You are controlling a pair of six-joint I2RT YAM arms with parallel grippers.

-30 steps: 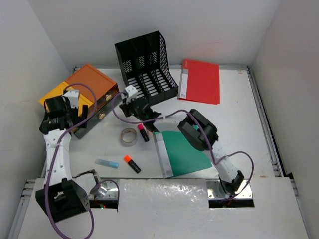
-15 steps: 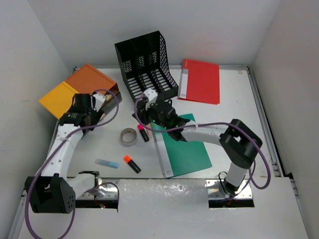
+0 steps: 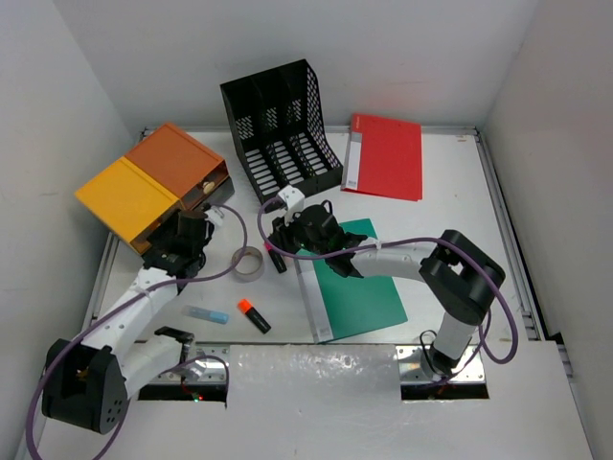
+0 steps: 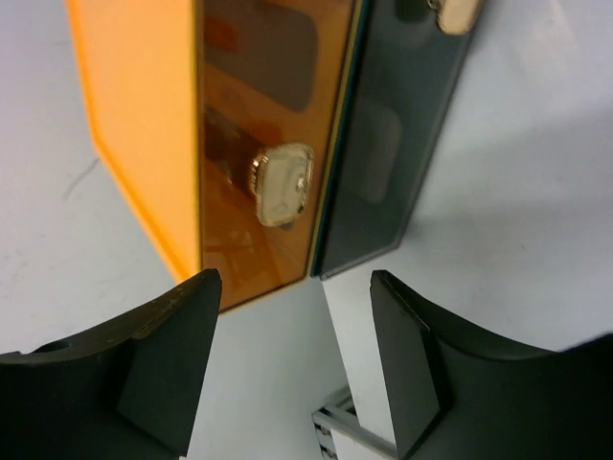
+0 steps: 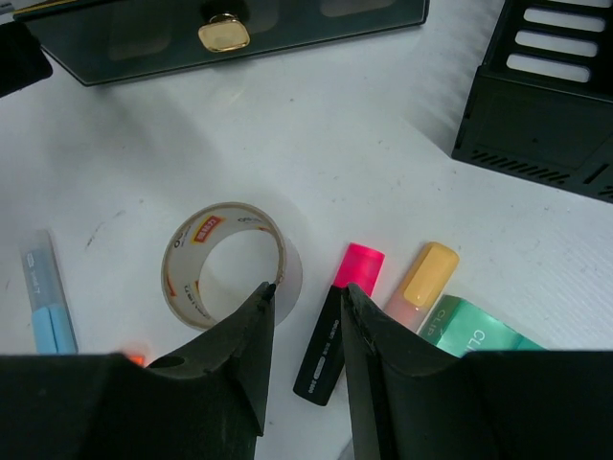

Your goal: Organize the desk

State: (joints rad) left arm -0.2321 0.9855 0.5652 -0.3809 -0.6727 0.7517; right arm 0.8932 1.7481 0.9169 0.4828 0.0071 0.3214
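**Both Arms Poised Low, Nothing in Their Grasp**

The right gripper (image 5: 306, 297) hovers low over the white desk (image 3: 450, 220). Its fingers (image 5: 239, 355) stand a narrow slot apart and clasp nothing. Straight beyond the slot lies a pink highlighter (image 5: 337, 326), its cap pointing away from the fingertips. A roll of clear tape (image 5: 225, 264) lies flat just off one fingertip. On the far side of the pink pen, a pale highlighter with a yellow cap (image 5: 421, 281) rests just beside the corner of a green folder (image 5: 479, 335). A blue-capped stick (image 5: 46, 297) lies out past the tape. Farther ahead of these fingers are a dark drawer front with a brass knob (image 5: 223, 34) and the base of the black mesh file rack (image 5: 546, 96).

The left gripper (image 4: 292, 287) faces the front of the orange-yellow drawer box (image 4: 134, 115). Its fingers (image 4: 172, 335) are spread well apart with nothing between them. A translucent orange drawer front with a pale knob (image 4: 283, 185) sits directly ahead of the gap, and a darker drawer (image 4: 383, 163) stands alongside it, ahead of the other fingertip.

Seen from above, the desk runs beneath both arms and everything named here. A red folder (image 3: 386, 155) lies at the desk's far edge, well beyond both sets of fingertips. An orange highlighter (image 3: 254, 315) lies on the near side, behind the right fingers.
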